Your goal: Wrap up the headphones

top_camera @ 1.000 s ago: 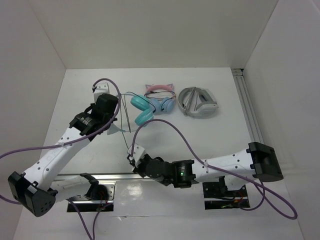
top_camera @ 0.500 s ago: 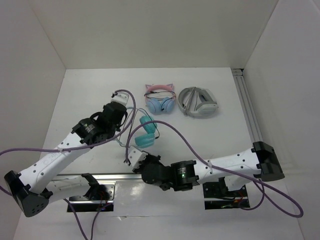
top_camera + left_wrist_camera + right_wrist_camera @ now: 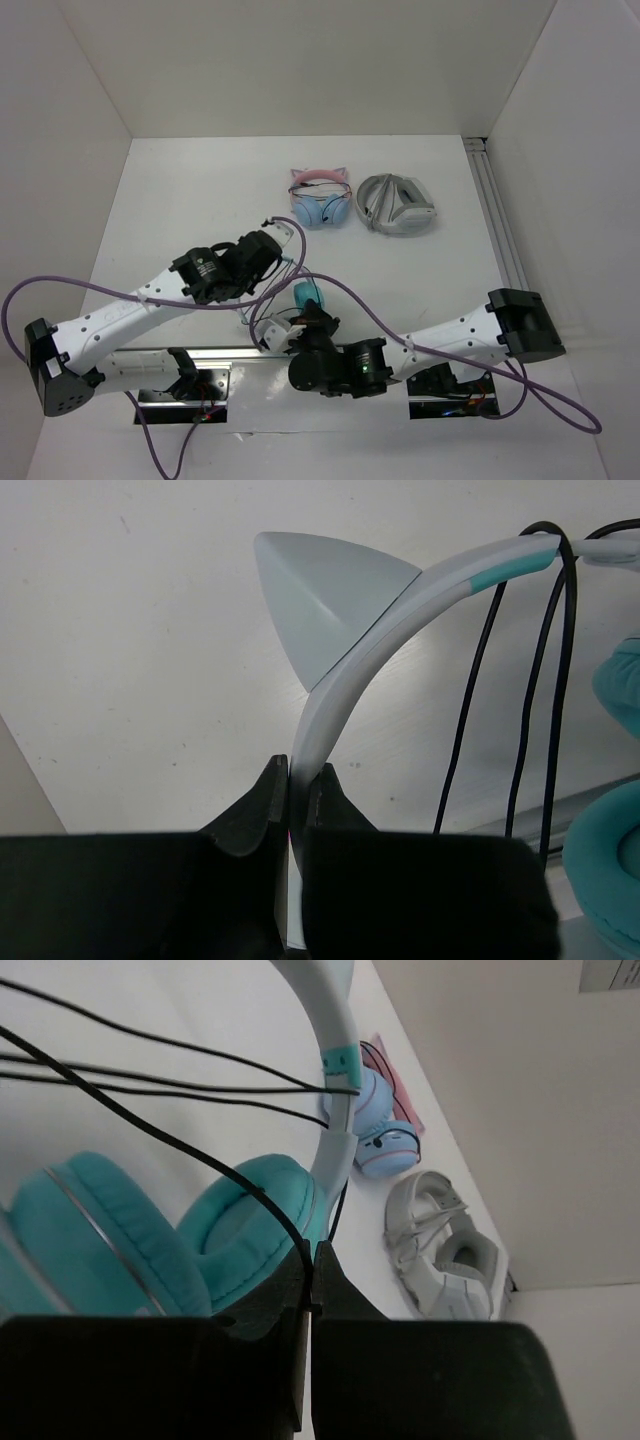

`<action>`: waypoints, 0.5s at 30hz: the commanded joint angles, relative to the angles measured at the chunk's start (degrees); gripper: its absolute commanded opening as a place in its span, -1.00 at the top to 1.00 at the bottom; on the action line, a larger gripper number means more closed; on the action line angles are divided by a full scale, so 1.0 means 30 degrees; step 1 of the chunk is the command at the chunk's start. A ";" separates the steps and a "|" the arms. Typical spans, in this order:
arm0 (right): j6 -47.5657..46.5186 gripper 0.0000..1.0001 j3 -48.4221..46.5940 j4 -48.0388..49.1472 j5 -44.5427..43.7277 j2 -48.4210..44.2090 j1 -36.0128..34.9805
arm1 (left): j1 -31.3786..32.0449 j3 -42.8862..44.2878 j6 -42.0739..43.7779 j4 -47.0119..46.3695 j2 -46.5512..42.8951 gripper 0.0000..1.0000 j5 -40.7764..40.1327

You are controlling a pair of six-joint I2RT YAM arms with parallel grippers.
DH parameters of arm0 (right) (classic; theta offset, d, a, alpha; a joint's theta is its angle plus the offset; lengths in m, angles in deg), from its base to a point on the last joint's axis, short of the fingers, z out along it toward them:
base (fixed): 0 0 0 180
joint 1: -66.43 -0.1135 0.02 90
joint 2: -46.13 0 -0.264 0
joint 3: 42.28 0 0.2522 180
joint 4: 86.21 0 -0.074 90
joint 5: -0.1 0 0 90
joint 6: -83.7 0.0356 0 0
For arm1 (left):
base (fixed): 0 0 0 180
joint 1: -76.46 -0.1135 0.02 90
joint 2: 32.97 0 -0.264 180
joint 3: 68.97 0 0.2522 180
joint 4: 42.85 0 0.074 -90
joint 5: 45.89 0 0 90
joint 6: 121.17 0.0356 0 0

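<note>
The left hand point(image 3: 296, 773) is squeezing tight on the whitish headband point(image 3: 345, 670) of the teal headphones point(image 3: 303, 296), just below a pointed cat ear point(image 3: 320, 600). The right hand point(image 3: 308, 1263) is pinching the thin black cable point(image 3: 468, 715) between its closed fingers, right beside the teal ear cups point(image 3: 95, 1235). The headphones are being held between both hands near the front of the desk point(image 3: 420, 275), well apart from the pink cat-ear headphones point(image 3: 320, 196) and the grey-white headphones point(image 3: 398, 206).

right fingers point(image 3: 345, 1300) pinching black cable point(image 3: 250, 1192) | teal headphones point(image 3: 110, 1230) just behind
</note>
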 commanded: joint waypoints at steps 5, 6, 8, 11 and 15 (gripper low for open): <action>-0.1709 0.96 0.2103 0.2810 -0.1567 -0.1571 0.0534 | 0.0929 0.1566 0.0231 0.0926 -0.0453 1.00 0.2386; -0.0924 0.95 0.1813 0.2370 -0.1274 -0.1573 0.0739 | 0.1103 0.1917 0.0231 0.1420 -0.0453 1.00 0.2386; -0.0391 0.92 0.1520 0.1259 -0.1069 -0.1776 0.0945 | 0.1105 0.2240 0.0231 0.1774 -0.0453 1.00 0.2386; 0.0020 0.84 0.1341 0.0670 -0.0656 -0.2186 0.1471 | 0.1105 0.2885 0.0405 0.2302 -0.0248 1.00 0.2386; 0.0520 0.68 0.1165 -0.0066 0.0717 -0.2948 0.2351 | 0.1105 0.3061 0.0785 0.2477 0.0133 1.00 0.2386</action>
